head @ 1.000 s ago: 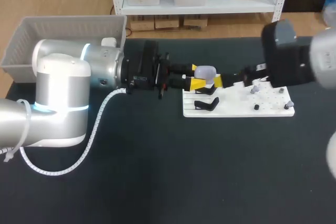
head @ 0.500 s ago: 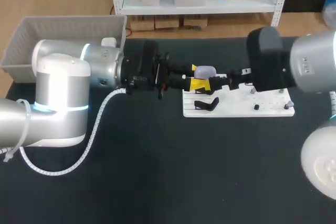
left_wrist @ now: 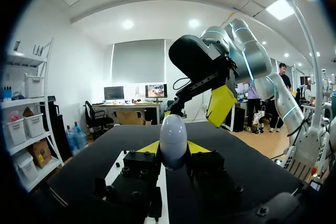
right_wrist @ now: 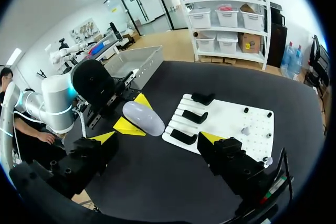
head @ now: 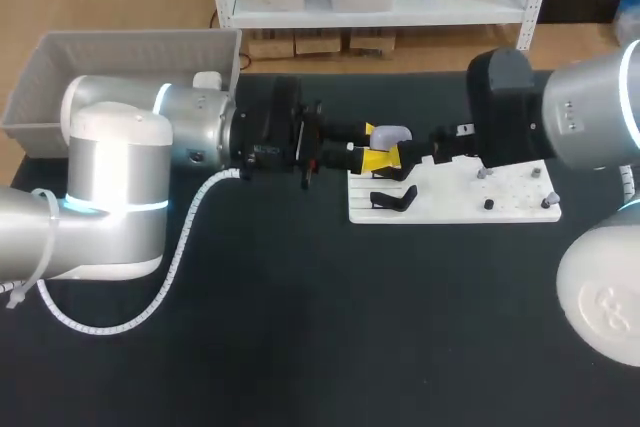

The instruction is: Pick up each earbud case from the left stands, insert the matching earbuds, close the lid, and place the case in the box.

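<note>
A pale lavender earbud case [head: 390, 135] hangs above the left end of the white stand board [head: 455, 209], its lid down. My left gripper [head: 375, 144] is shut on it, one yellow tip on each side. In the left wrist view the case [left_wrist: 173, 140] stands upright between the fingers of the left gripper [left_wrist: 173, 148]. My right gripper [head: 412, 150] is open just to the right of the case. In the right wrist view the case [right_wrist: 143, 118] lies ahead of the wide-open right gripper [right_wrist: 157, 138], not touching either finger. Black stands [head: 393, 199] sit on the board.
The grey box [head: 120, 57] stands at the table's back left, with a white thing [head: 207, 79] at its right end. Small earbuds [head: 488, 204] rest on pegs on the board's right half [right_wrist: 245, 129]. Bare dark tabletop [head: 330, 327] fills the front.
My right arm has swung left, bringing its open gripper close up to the held case. The left arm and the case have not moved.
</note>
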### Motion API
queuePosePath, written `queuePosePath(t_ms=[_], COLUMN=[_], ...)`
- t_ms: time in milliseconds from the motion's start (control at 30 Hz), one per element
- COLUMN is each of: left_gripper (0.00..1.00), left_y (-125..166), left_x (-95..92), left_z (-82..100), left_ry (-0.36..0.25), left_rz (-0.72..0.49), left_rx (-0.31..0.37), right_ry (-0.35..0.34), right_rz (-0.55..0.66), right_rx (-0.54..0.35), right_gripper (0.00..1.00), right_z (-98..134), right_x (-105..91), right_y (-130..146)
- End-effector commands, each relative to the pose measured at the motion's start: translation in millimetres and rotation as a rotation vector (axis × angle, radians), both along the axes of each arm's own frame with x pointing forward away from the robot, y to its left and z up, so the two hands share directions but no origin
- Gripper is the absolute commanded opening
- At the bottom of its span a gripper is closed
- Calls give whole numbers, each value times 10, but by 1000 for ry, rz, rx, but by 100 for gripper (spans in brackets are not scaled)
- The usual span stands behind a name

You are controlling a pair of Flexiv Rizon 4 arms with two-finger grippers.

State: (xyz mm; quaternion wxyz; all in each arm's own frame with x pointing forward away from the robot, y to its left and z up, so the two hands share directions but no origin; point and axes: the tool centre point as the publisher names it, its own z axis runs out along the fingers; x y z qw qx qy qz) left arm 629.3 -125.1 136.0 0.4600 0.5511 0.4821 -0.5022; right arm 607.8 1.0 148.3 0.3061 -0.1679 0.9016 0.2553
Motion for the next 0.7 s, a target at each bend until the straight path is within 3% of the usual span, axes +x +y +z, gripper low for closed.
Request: queuePosePath(t_ms=[33, 700], left_gripper=[0, 0], left_y=[2, 2], left_x=[-8, -8], left_z=[-6, -6], left_ry=[-2, -2], left_rz=[4, 4], left_rx=[-3, -3], right_ry=[7, 31], right_rz=[10, -1], right_rx=[9, 17], right_gripper=[100, 100], right_z=[-31, -111], right_x=[47, 174], right_y=[-7, -20])
